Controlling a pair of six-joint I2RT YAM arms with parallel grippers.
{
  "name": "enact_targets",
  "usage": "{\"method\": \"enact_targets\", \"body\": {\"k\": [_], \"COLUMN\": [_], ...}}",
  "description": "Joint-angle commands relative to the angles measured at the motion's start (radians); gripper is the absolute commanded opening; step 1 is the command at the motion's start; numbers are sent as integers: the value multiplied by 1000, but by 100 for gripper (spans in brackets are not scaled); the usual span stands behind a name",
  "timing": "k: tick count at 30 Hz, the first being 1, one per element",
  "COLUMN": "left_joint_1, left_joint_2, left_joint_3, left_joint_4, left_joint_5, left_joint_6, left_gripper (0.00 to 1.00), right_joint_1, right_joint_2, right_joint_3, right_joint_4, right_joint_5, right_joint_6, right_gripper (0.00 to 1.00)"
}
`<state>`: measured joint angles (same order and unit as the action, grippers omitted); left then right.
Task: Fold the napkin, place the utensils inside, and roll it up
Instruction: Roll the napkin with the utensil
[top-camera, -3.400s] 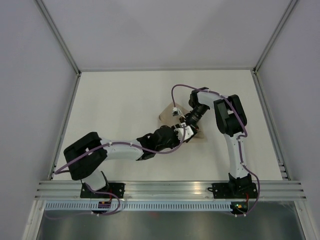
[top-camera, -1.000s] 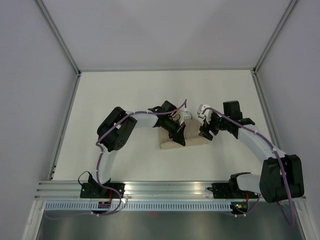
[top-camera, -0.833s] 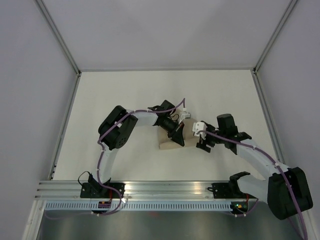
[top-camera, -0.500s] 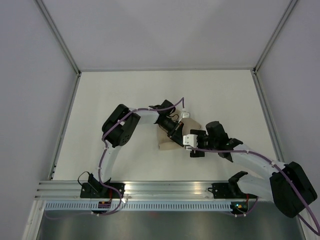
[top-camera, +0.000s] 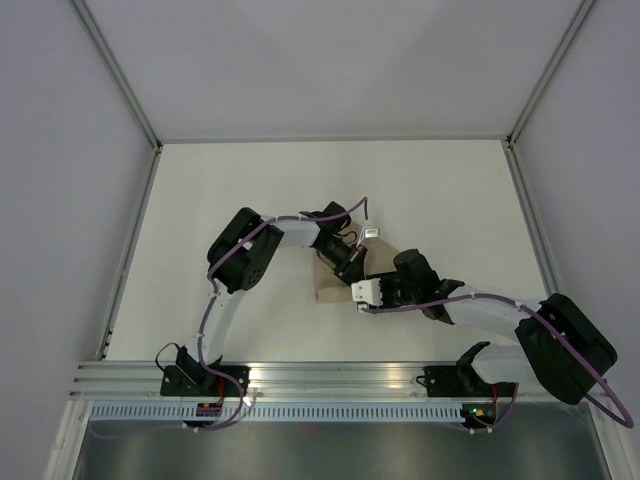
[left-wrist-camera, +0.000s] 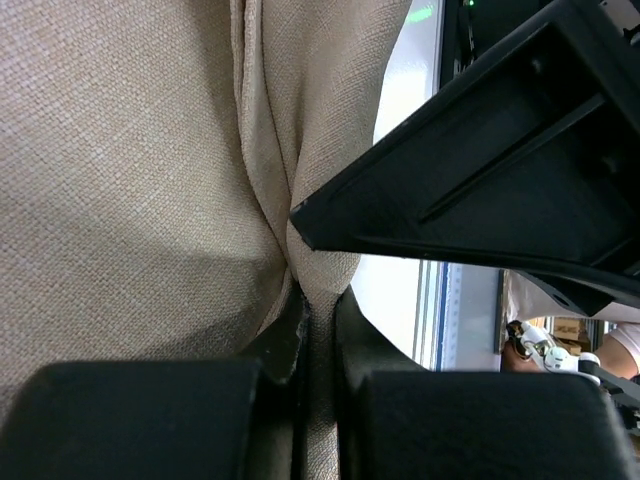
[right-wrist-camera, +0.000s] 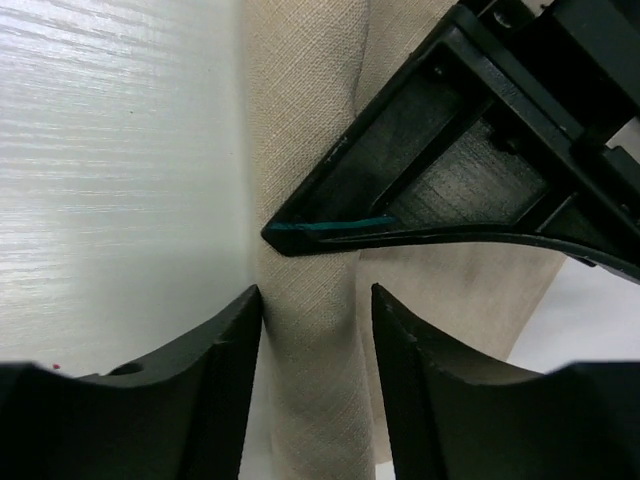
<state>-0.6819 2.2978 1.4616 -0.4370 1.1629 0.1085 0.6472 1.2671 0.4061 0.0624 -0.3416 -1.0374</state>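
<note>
Right wrist view: nearest, the right gripper (right-wrist-camera: 315, 300) has its jaws apart and straddles a raised ridge of the napkin (right-wrist-camera: 300, 140), probably so it can grip that fold next. Just beyond, on the same ridge, the left gripper (left-wrist-camera: 318, 312) is clenched on a pinch of cloth, which keeps the fold gathered while the rest of the napkin lies on the table (right-wrist-camera: 120, 150). No utensils show; whether any sit inside the napkin cannot be told.

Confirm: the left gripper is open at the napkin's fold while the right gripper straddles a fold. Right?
No: the left wrist view shows the left gripper shut on a fold of the napkin, not open. The right gripper straddles a fold.
</note>
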Motion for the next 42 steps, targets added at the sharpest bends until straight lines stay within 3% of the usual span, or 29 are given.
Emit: {"method": "enact_targets", "body": {"k": [1,3,8,11,15,18,22,27,28,33,35,38,42], "left_joint_1": [-7,-5,11,27,50,85,116,209,241,260,254,194,101], "left_joint_2": [77,72,42,-9,-95,-168,-254,-409,-479,-718,-803,-915,-1033], "left_joint_3": [-24,-20,8,6,-13,-68,-122,-355,-465,-765,-892,-1015,-1093], "left_joint_4": [-75,-77,-54,4,113,245,383,662,817,1158,1305,1402,1407], "left_joint_5": [-166,-161,-146,-129,-118,-140,-198,-399,-429,-762,-869,-1015,-1146], "left_joint_6": [19,22,-12,-58,-137,-240,-325,-504,-541,-650,-661,-583,-382], "left_gripper": [2,4,24,33,34,45,44,44,44,44,44,44,44], "right_joint_1": [3,3,3,3,2,0,-3,-33,-43,-109,-129,-147,-181], "right_joint_2": [43,44,57,67,84,115,150,216,230,376,454,564,701], "right_joint_3": [10,11,28,46,66,89,120,203,221,374,425,537,694], "right_joint_4": [-4,-24,-114,-179,-266,-309,-366,-481,-505,-692,-754,-893,-1053], "right_joint_5": [33,33,10,-11,-39,-54,-83,-132,-157,-215,-240,-267,-293], "right_joint_6": [-32,-41,-47,-62,-88,-95,-107,-116,-127,-176,-203,-233,-273], "right_gripper": [49,39,12,2,1,0,1,0,0,0,0,1,1]}}
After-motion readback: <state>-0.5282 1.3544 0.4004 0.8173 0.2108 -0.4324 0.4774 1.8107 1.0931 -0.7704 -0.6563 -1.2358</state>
